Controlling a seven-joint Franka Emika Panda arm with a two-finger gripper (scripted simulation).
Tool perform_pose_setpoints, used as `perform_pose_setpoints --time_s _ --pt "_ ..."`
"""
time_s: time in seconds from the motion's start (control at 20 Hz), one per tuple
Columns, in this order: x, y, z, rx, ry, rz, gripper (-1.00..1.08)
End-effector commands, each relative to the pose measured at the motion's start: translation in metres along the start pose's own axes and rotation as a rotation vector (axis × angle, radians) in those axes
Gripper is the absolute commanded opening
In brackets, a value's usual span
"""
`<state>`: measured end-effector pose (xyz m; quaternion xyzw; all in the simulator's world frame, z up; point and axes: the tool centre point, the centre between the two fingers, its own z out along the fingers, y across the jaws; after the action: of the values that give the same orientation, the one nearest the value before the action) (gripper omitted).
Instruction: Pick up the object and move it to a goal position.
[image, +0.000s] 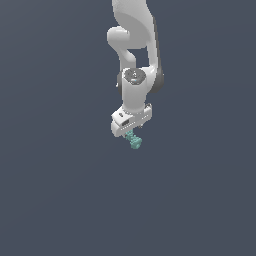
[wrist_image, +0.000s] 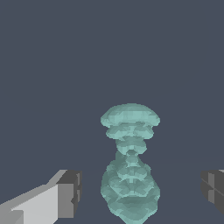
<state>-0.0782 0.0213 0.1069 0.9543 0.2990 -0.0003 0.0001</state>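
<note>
Left finger pad (wrist_image: 70, 192): dark, clear of the item, visible gap to it.
Object (wrist_image: 130, 170): teal, ribbed, elongated; lies between the pads, touching neither; in the exterior view (image: 134, 140) it sits directly under the gripper (image: 131, 131).
Right finger pad (wrist_image: 213, 189): dark, well apart from the item.
Gripper state: spread wide, holding nothing.
Step advice: centre on the narrow waist, close evenly, then lift; judged risk, ribbed surface slipping.

Arm (image: 134, 45) reaching down, fingers (wrist_image: 68, 194) spread apart
</note>
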Motion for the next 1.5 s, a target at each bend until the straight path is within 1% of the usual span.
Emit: perform_pose_setpoints --time_s 0.0,0.2,0.55,0.8,0.85,1.45 --pt "0.000 0.000 0.001 0.000 0.000 0.000 1.00" --pt "0.000 0.000 0.012 0.000 0.000 -0.001 1.00" --pt "-0.001 -0.001 0.043 0.000 0.001 -0.004 1.00" --pt "-0.001 -0.001 0.050 0.000 0.001 -0.005 1.00" --pt "-0.001 -0.001 0.050 0.000 0.001 -0.005 -1.00" --pt "0.001 -0.001 0.050 0.000 0.001 -0.005 -1.00"
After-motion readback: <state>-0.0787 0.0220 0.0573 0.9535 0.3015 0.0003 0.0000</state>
